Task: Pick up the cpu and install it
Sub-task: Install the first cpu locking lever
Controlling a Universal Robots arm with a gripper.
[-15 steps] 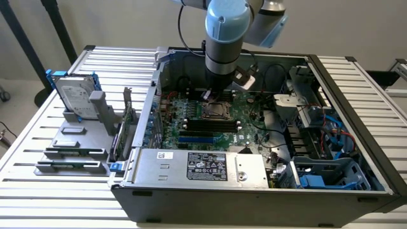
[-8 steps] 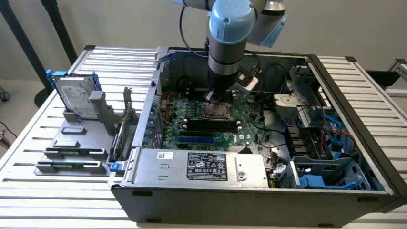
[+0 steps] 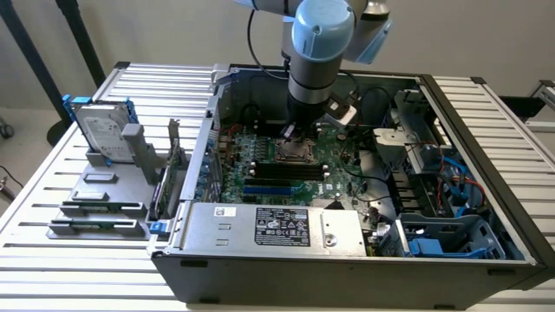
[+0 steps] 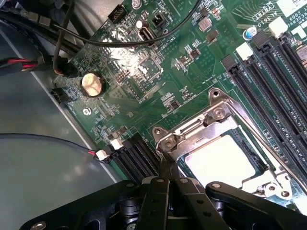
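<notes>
Tool [image 4: 168, 179] pinched shut, empty, poised at the socket's metal frame [image 4: 192, 129]. Cpu [image 4: 220, 160] seated flat inside that frame on the green board [image 4: 144, 72].

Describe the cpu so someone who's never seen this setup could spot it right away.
Find the open computer case and the green motherboard on its floor. Near the board's middle, a metal socket frame holds the cpu: a flat, pale silver square, unlike the long black memory slots beside it.

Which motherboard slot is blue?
The short slot nearest the power supply, at the front of the row; the longer memory slots behind it are black.
</notes>
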